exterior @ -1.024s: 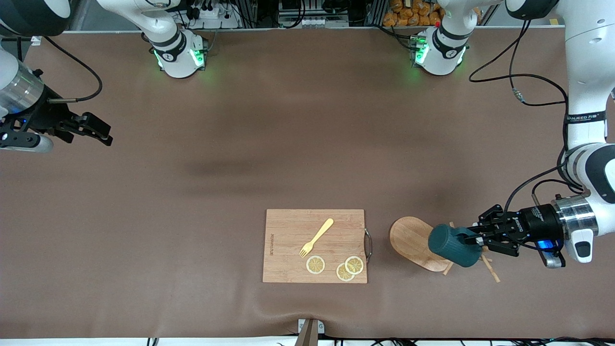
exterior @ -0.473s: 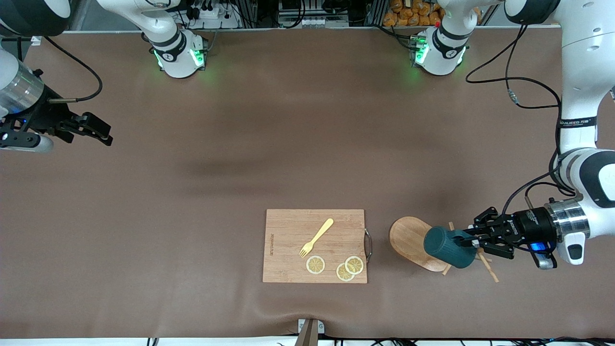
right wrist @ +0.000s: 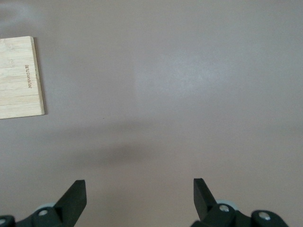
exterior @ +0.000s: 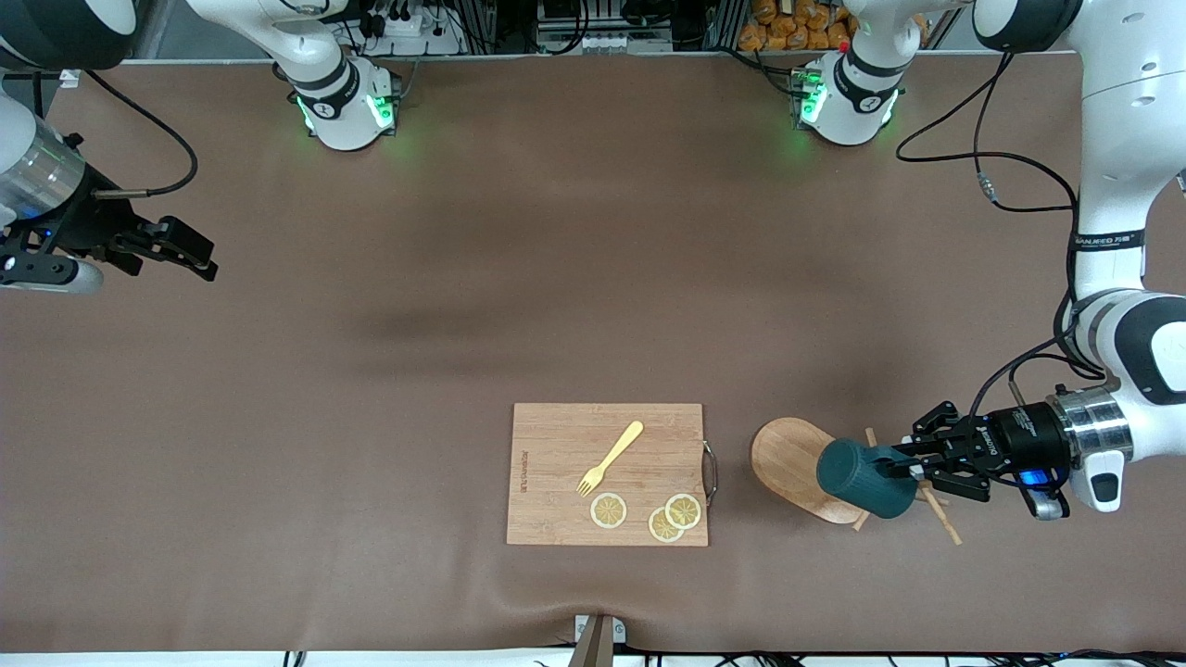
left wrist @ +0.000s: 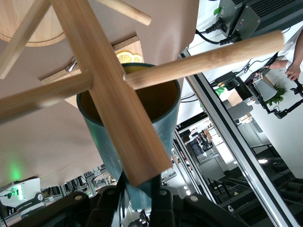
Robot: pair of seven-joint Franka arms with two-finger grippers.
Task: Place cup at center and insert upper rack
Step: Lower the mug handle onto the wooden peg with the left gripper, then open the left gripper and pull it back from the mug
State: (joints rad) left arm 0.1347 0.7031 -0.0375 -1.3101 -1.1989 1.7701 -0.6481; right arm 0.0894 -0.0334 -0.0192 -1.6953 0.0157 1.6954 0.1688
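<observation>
Left gripper (exterior: 913, 468) is clamped on the teal cup (exterior: 857, 477), held on its side over the rack (exterior: 806, 471), which stands upright beside the cutting board (exterior: 556, 482) toward the left arm's end. Right gripper (exterior: 185, 250), fingers spread wide, is kept waiting over bare table (exterior: 463, 278).
</observation>
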